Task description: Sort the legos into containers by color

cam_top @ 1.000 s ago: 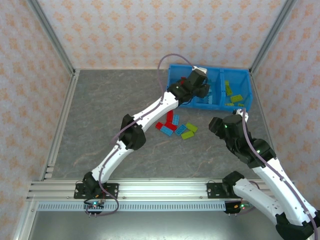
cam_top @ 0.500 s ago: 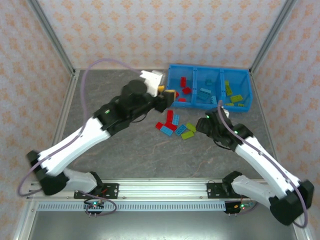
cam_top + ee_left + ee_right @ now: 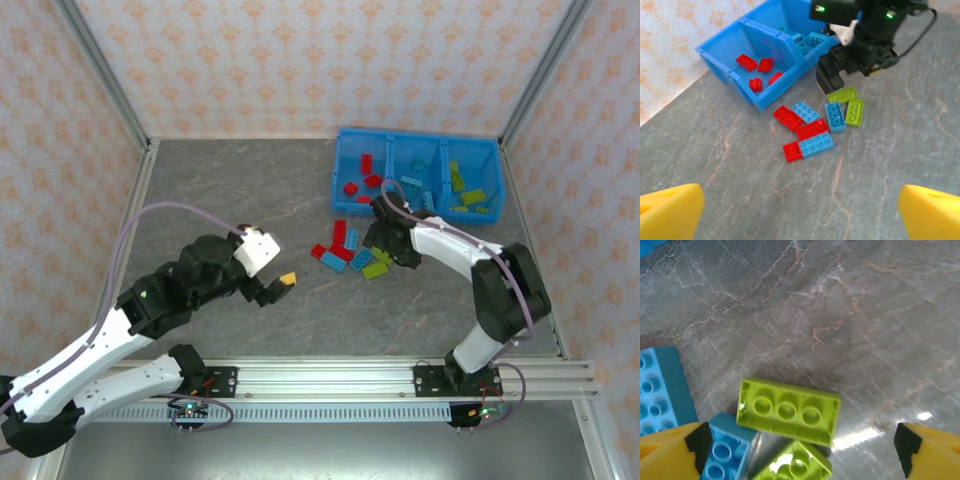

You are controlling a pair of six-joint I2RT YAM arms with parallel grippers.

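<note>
Loose legos lie in a pile [image 3: 350, 252] on the grey table: red [image 3: 787, 116], light blue [image 3: 816, 144] and lime green [image 3: 855, 111]. The blue bin [image 3: 337, 178] stands behind them; its left compartment holds red legos [image 3: 746, 62], the middle one blue [image 3: 412, 185], the right one green [image 3: 465, 185]. My right gripper [image 3: 383, 245] hangs low over the pile's right end, open, with an upside-down lime green lego [image 3: 788, 411] lying between its spread fingers [image 3: 675, 450]. My left gripper [image 3: 280, 288] sits open and empty, well left and in front of the pile.
Patterned walls and metal corner posts [image 3: 108, 75] enclose the table. A metal rail [image 3: 320, 375] runs along the near edge. Bare grey table [image 3: 230, 190] spreads left of the bin and in front of the pile.
My left arm has swung away from the bin's left compartment, back to the near left of the table. My right arm has reached forward and dropped over the green legos.
</note>
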